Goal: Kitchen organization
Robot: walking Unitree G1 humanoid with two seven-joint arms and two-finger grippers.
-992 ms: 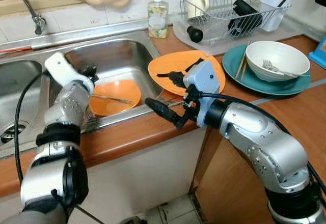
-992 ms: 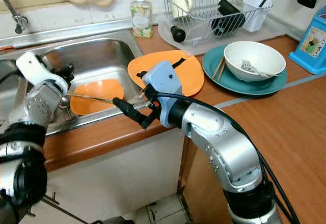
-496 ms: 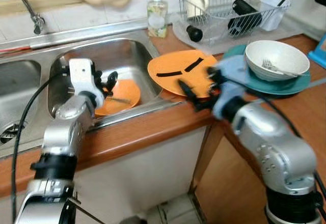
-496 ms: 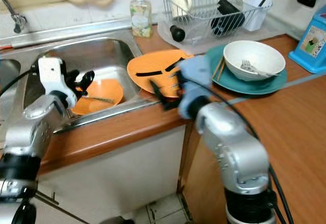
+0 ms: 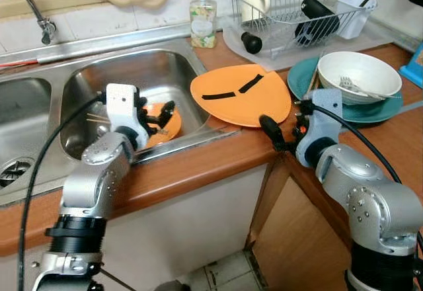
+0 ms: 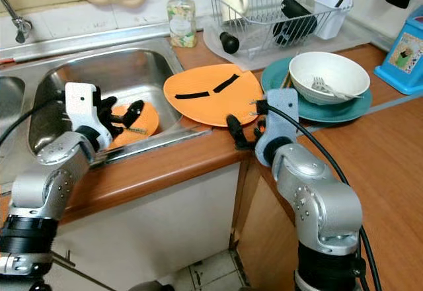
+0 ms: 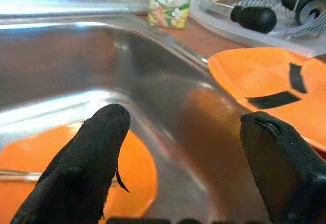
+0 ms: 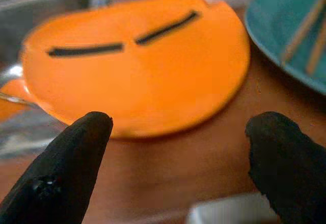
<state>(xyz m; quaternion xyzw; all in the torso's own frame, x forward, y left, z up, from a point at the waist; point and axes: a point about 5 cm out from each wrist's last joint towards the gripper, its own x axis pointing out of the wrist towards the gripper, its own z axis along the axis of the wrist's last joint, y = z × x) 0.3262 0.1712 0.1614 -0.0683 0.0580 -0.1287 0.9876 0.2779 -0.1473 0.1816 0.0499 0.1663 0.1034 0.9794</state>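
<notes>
A flat orange plate [image 5: 241,96] with two black strips on it lies on the wooden counter beside the sink. My right gripper [image 8: 178,158] hovers open at the counter's front edge, just in front of that plate, with nothing between its fingers. An orange bowl [image 5: 168,124] with a thin utensil in it sits in the steel sink [image 5: 152,73]. My left gripper [image 7: 183,158] hangs open over the sink's near rim, just above the bowl and partly hiding it.
A teal plate [image 5: 380,112] carries a white bowl [image 5: 360,73] with a fork, and chopsticks [image 5: 314,86] beside it. Behind stand a wire dish rack [image 5: 297,10] and a soap bottle [image 5: 203,16]. A faucet [image 5: 36,10] rises at the back left.
My right gripper has swung from the sink's front edge rightward to the counter edge before the orange plate. My left gripper has moved right, over the orange bowl.
</notes>
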